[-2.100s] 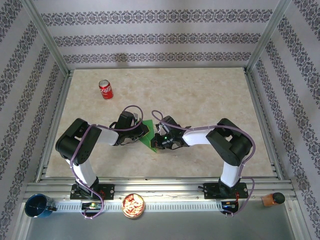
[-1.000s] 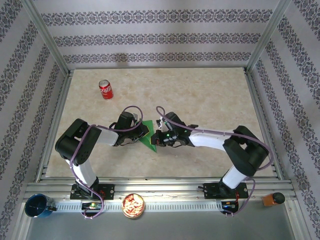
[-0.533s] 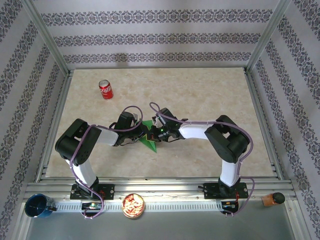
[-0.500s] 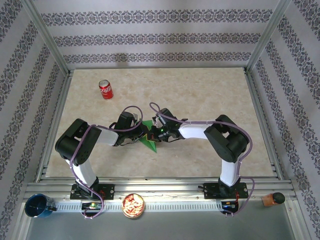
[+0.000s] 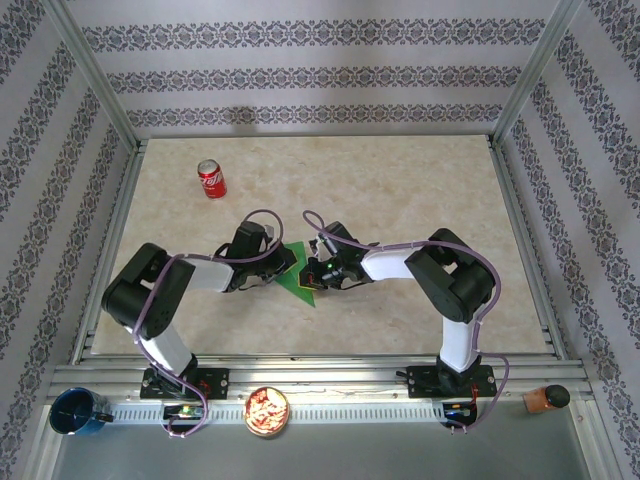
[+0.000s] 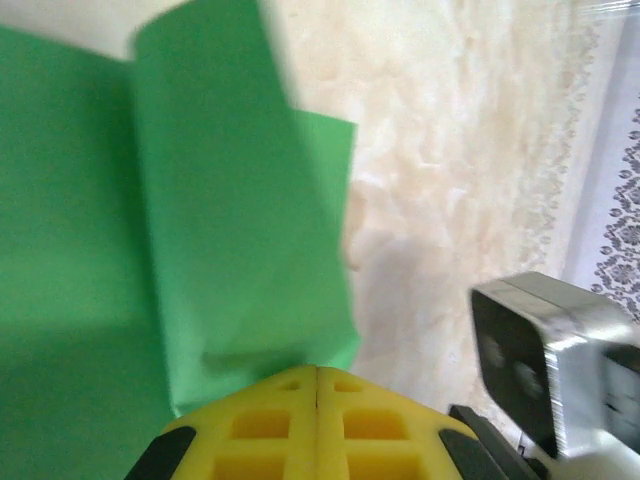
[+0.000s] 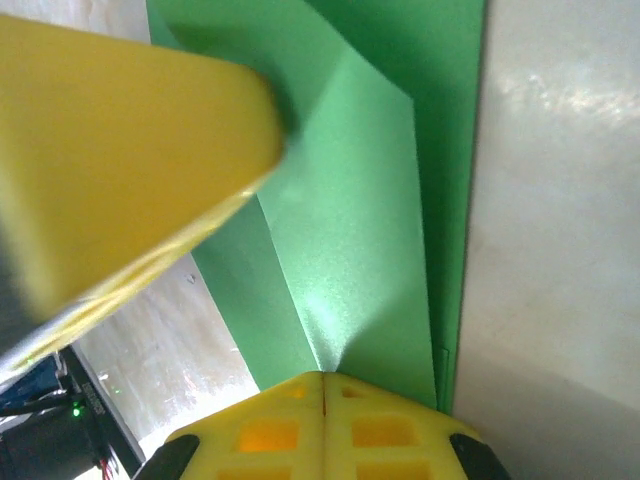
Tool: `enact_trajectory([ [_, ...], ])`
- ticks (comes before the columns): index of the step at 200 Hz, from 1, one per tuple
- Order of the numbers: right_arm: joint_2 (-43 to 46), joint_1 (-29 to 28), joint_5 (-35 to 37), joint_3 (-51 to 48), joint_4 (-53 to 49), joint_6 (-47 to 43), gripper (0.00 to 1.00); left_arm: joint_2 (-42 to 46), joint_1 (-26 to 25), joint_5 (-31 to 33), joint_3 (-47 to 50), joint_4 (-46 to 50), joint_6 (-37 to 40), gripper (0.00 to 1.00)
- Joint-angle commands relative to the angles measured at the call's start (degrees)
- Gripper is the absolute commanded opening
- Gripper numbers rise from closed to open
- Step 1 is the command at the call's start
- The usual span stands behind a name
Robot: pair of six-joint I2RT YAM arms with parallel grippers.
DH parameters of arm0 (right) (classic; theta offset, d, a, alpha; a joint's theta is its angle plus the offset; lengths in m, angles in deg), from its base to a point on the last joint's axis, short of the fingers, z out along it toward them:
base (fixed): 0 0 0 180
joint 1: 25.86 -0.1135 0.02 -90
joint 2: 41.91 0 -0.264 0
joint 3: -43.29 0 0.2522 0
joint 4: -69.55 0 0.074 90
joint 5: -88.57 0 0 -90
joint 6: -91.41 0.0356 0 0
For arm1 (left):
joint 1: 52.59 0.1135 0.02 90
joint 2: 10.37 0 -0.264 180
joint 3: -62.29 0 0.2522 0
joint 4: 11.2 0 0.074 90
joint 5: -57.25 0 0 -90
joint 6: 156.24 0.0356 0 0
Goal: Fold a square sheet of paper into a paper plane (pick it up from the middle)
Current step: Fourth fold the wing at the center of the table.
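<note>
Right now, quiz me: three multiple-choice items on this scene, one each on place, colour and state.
1. Where does the can stand? A: far left part of the table. B: between the grippers. C: near right corner.
2. What colour is the paper? A: white. B: red. C: green.
3. How are the left gripper's fingers? A: spread wide. B: closed together. C: wrapped around the can.
Answers: 1 A, the top view shows it far and left, apart from the paper. 2 C, it is bright green in all views. 3 B, the left wrist view shows its yellow pads meeting at a seam.
</note>
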Motion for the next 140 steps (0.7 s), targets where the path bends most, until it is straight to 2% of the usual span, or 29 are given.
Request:
enact_trajectory([
  [1,-1.13,0.25,-0.4,-1.59,-6.35,-3.31,0.02,4.22,-0.31,-1.24,-0.3,5.14,3.64,0.03],
  [13,-1.28,0.5,-0.88,-1.29,-6.34,-3.99,0.03,5.09,-0.48,-1.52,-0.59,8.5,5.22,0.0],
  [35,-1.49,1.33,-1.25,-1.05,-6.69,-4.7,0.02,5.28,-0.71,-2.17,-0.34,12.91,7.13,0.0],
  [140,-2.02,2.13,-2.05,-0.38,-7.44,-5.72,0.0,-0.27,-0.92,-6.38,-2.5,9.14,7.91,0.0],
])
